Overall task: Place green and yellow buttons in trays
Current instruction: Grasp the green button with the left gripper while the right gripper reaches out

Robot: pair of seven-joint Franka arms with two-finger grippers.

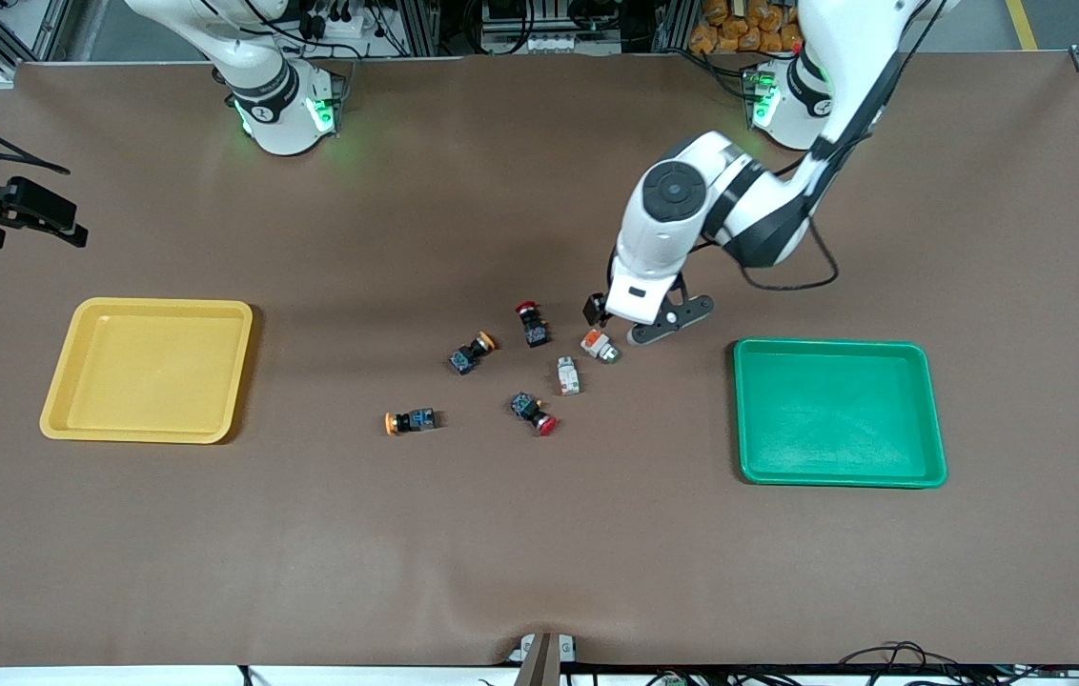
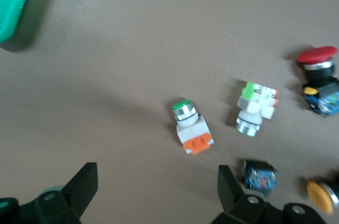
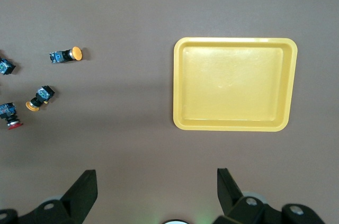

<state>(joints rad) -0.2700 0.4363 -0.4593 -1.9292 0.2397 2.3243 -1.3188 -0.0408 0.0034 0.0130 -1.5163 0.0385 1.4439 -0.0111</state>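
Buttons sit mid-frame in the front view, one green-capped button directly under the left gripper, whose fingers are spread wide and hold nothing, while the right gripper, equally released and empty, waits high over the yellow tray.

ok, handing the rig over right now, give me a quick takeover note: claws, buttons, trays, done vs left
Left claw: open, empty, low over the green button nearest the green tray.
Right claw: open, empty, waiting at the right arm's end of the table, looking down on the yellow tray.
Second green button and both yellow buttons lie mid-table between the trays, mixed with two red buttons.
Done: nothing; both trays hold no buttons.
Left: all six buttons.
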